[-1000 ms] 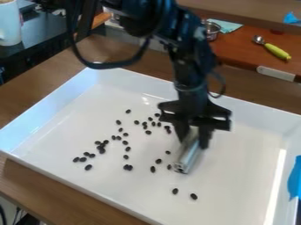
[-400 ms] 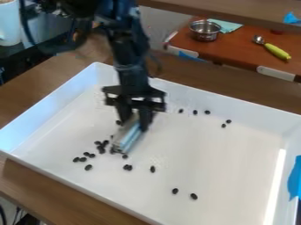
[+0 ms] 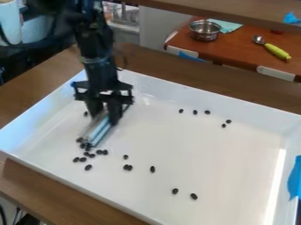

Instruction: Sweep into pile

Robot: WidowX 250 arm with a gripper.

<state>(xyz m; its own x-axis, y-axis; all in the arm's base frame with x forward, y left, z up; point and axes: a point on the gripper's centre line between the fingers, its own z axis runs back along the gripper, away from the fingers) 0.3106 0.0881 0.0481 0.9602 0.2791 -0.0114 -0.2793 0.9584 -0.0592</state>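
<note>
Gripper (image 3: 104,115): clamped on silvery bar (image 3: 99,131), left
White tray (image 3: 229,167): holding dark beans (image 3: 152,169), thickest by bar
Metal bowl (image 3: 205,36): far right

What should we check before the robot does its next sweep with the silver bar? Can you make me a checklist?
1. Black two-finger gripper has hold of the long silver bar: ok.
2. Bar is inside the big white rectangular tray: ok.
3. Small black oval pieces are all in one pile: not ok. Some cluster by the bar's near end, but five lie toward the far wall and two lie apart near the front.
4. Pieces you can see are all inside the tray: ok.
5. No pieces hiding under or behind the bar: cannot tell.
</note>
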